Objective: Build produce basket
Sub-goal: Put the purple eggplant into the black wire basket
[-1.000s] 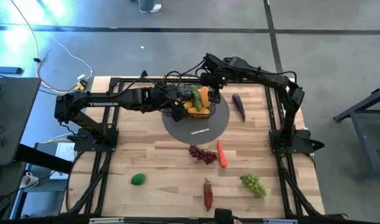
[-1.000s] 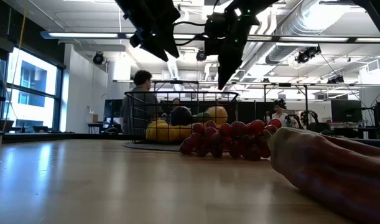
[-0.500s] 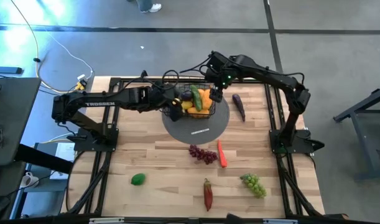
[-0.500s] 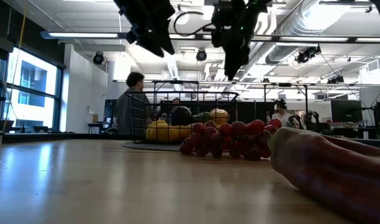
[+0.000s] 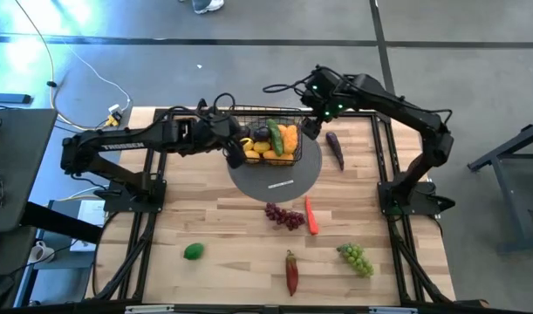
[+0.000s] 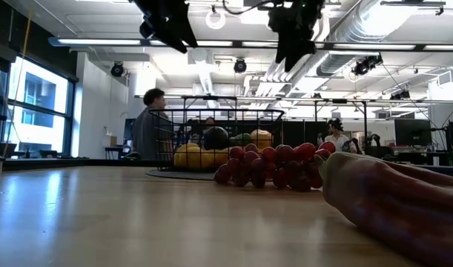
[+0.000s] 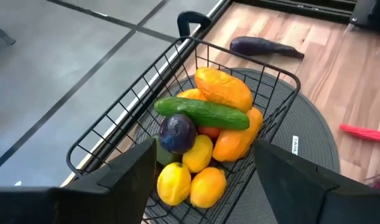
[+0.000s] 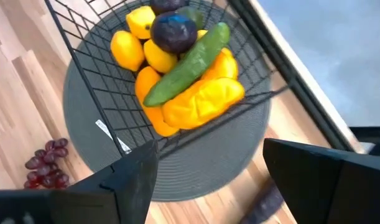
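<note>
Both arms hover above the basket on its grey mat, already filled with lemons, a plum, a cucumber and a mango. The left claw and right claw are spread, holding nothing. Next step, likely: fetch loose produce, perhaps the nearby eggplant or red grapes on the tabletop.

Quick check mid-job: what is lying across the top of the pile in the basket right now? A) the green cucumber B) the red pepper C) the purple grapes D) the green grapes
A: the green cucumber lies across the top of the fruit in the basket, while the purple grapes, green grapes and red pepper sit out on the table.
</note>
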Motion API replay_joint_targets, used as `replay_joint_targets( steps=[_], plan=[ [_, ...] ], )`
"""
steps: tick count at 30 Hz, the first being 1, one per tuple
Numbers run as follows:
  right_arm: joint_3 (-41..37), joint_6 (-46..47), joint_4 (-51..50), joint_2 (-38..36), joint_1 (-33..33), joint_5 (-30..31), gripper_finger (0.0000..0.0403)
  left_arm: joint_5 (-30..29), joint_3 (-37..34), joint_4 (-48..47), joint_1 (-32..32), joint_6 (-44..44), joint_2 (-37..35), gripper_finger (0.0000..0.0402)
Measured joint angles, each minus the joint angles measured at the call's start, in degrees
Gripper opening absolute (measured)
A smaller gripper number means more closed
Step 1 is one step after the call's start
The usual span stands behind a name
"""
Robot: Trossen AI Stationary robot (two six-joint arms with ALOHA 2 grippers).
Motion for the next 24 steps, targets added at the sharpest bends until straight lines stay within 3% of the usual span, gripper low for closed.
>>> replay_joint_targets(
  steps=[5,14,24],
  plan=[
    [-5.3,1.0,1.0,-5.4,-1.1,2.1,0.027,-0.3,0.0,0.2,0.0,-0.1,-0.6,0.0259],
    [-23.6,8.6,11.7,-17.1,-6.5,2.3,0.027,-0.4,0.0,0.2,0.2,0.2,-0.5,0.0259],
    [-34.2,16.5,18.2,-18.6,-12.9,2.0,0.027,-0.7,0.0,0.3,0.2,0.3,-0.5,0.0259]
  ],
)
